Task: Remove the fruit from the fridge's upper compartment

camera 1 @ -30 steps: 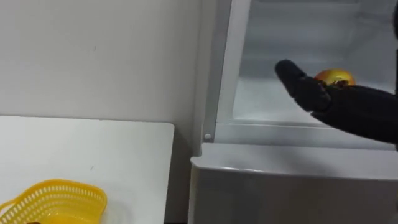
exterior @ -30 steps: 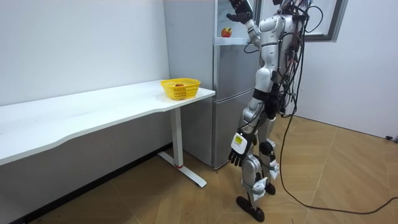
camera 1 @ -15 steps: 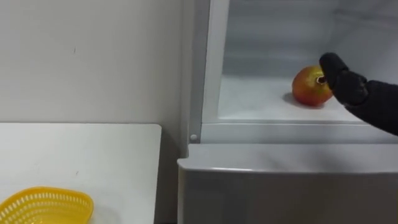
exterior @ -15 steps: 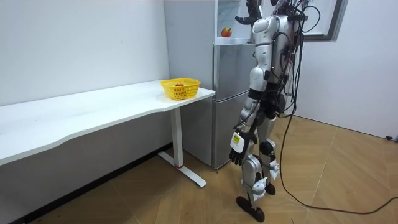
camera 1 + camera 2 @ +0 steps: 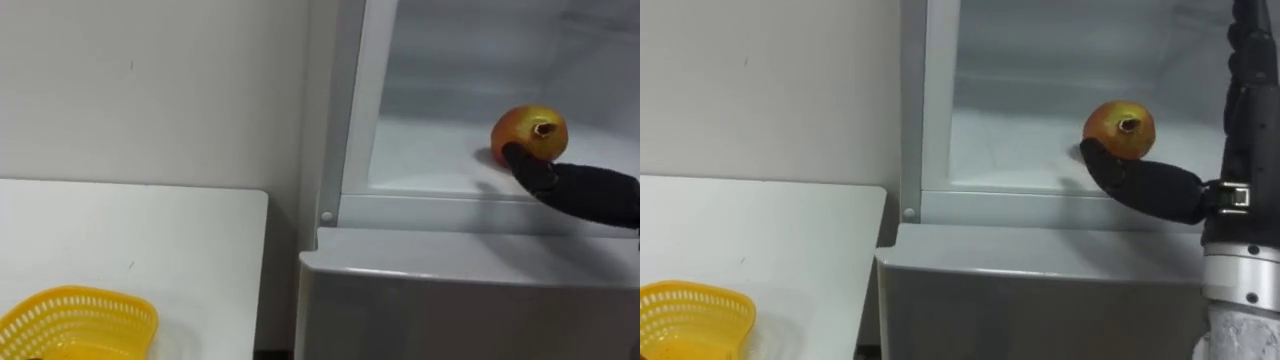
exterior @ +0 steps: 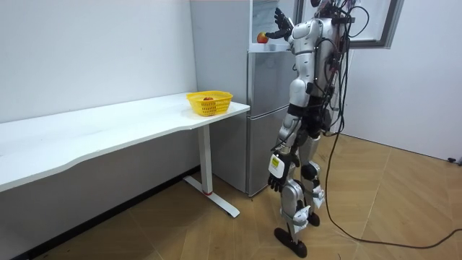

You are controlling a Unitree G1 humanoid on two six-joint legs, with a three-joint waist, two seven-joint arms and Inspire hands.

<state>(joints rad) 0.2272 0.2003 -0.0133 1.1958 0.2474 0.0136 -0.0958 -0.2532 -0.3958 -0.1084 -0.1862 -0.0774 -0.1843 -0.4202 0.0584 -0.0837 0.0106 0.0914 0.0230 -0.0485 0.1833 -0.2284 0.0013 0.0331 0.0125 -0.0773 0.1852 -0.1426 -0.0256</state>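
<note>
A round red and yellow fruit (image 5: 1120, 128) sits on the white shelf (image 5: 430, 160) of the open upper fridge compartment, also seen as the fruit (image 5: 530, 133) in the left eye view. My right hand (image 5: 1180, 195) reaches in from the right and is open. Its thumb lies just in front of and below the fruit, and its fingers (image 5: 1245, 60) stand straight up to the fruit's right, apart from it. In the room view I stand before the fridge with the right hand (image 6: 280, 25) raised by the fruit (image 6: 262, 37). My left hand (image 6: 276, 172) hangs relaxed at my thigh.
The closed lower fridge door (image 5: 460, 265) juts out below the shelf. To the left, a white table (image 5: 150, 240) against the wall carries a yellow basket (image 5: 75, 320) near its edge by the fridge.
My right hand has come down from the fruit's upper right, so the thumb now lies in front of and below it. The fruit has stayed put; the camera shifted slightly.
</note>
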